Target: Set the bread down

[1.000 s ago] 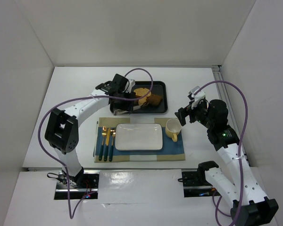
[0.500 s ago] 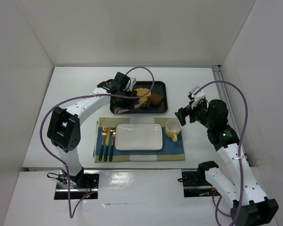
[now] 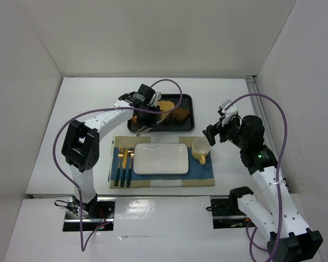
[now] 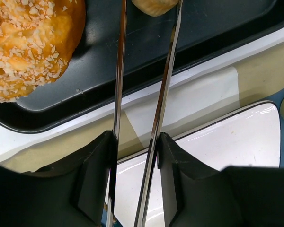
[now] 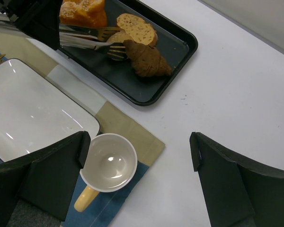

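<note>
Clamping a pair of long silver metal tongs [image 4: 119, 71], the left pincer [image 4: 136, 142] has its two black fingers pressed against the outer sides of the tongs' arms, so it is closed on the tool. The tongs stretch over the near rim of a black rectangular tray [image 5: 175, 47] that lies on the far part of the white table [image 3: 87, 109]. Their forked tips sit on either side of the small round golden-tan bun [image 4: 154, 5], and in the left wrist view they seem to touch its sides. Whether the bun is lifted off the tray floor cannot be told.

The bun is inside the tray, towards its near edge. A brown croissant-shaped roll [image 5: 146, 60] is just beside it on the right, and an oval pale-tan bread slice [image 5: 137, 27] lies on its far side. A large orange pastry sprinkled with pale flakes [image 4: 28, 42] fills the tray's left part.

Nearer than the tray lies a blue and tan placemat [image 3: 202, 174]. It carries a white rectangular plate [image 3: 161, 159], with dark-handled cutlery [image 3: 123, 161] to the plate's left and a yellow cup [image 3: 201, 148] just beside its right end.

The right pincer [image 5: 138, 137] hangs to the right of the cup with its fingers spread wide apart and nothing between them.
</note>
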`<action>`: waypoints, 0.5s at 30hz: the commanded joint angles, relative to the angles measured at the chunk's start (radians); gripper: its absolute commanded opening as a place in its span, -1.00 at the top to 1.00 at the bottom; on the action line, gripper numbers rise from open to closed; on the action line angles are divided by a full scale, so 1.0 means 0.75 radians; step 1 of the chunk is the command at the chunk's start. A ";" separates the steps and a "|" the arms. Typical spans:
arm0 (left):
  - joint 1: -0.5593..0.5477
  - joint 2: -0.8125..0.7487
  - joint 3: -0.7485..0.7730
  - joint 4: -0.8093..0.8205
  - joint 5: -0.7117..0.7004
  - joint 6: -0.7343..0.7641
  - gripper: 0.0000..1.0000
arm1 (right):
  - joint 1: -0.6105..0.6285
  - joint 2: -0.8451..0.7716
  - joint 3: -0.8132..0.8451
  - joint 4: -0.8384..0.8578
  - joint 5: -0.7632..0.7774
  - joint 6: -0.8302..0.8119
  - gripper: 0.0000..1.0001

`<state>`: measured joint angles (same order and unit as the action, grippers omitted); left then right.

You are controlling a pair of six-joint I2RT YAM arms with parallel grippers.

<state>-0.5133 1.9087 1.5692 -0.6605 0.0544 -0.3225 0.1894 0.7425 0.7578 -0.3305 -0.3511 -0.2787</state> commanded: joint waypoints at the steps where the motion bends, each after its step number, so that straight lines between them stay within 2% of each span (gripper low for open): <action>1: -0.007 -0.019 0.035 -0.005 -0.021 -0.018 0.36 | -0.001 -0.019 0.012 0.001 0.010 -0.011 -1.00; 5: -0.019 -0.115 -0.024 0.007 -0.021 -0.018 0.68 | -0.001 -0.019 0.012 0.001 0.010 -0.011 -1.00; 11: -0.072 -0.366 -0.131 -0.042 -0.021 -0.018 0.68 | -0.001 -0.019 0.012 0.001 0.010 -0.011 -1.00; 15: -0.176 -0.552 -0.269 -0.107 -0.054 -0.032 0.68 | -0.001 -0.019 0.012 0.001 -0.002 -0.011 -1.00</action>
<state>-0.6022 1.5898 1.4078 -0.7139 0.0208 -0.3256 0.1894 0.7425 0.7578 -0.3309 -0.3519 -0.2787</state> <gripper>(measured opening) 0.509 0.999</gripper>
